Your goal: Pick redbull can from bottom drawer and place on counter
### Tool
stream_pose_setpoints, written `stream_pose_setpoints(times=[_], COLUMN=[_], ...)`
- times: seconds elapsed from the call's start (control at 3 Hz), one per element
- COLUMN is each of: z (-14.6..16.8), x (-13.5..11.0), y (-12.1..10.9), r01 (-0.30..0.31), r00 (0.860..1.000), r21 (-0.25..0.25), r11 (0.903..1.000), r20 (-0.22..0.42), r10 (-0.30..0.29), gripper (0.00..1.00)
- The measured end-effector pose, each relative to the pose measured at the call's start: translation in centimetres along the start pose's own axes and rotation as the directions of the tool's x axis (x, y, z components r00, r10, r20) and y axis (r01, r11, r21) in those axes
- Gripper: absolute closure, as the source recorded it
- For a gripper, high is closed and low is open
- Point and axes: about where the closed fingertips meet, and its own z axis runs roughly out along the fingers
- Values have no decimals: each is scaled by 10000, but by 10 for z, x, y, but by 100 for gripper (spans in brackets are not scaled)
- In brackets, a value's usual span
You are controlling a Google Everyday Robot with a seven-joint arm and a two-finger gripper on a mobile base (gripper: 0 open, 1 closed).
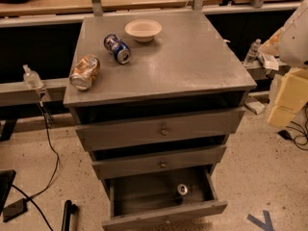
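The redbull can (181,192) stands upright in the open bottom drawer (163,216), right of its middle. I see the can from above, so mostly its silver top shows. The counter (187,61) is the grey cabinet top above the drawers. My open gripper is in view. It shows with a white part of my arm (294,32) at the right edge, far from the can and the drawer.
On the counter lie a short blue can (117,48) and an orange-brown can (84,71), both on their sides, with a white bowl (143,30) behind them. Two shut drawers with knobs (164,131) sit above the open one. My gripper's yellow fingers show at the right. Cables (48,143) trail on the floor at the left.
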Motion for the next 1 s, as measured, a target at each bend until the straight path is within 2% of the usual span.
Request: stream_pose_setpoints(times=[0.67, 1.0], z=[2, 41], x=[-1, -6], y=[-1, 8], r01=[52, 64], r00=[10000, 9990], r21=[-69, -701], r11=[10000, 9975], r20=[44, 451], r10=[-52, -32], gripper=[0, 0])
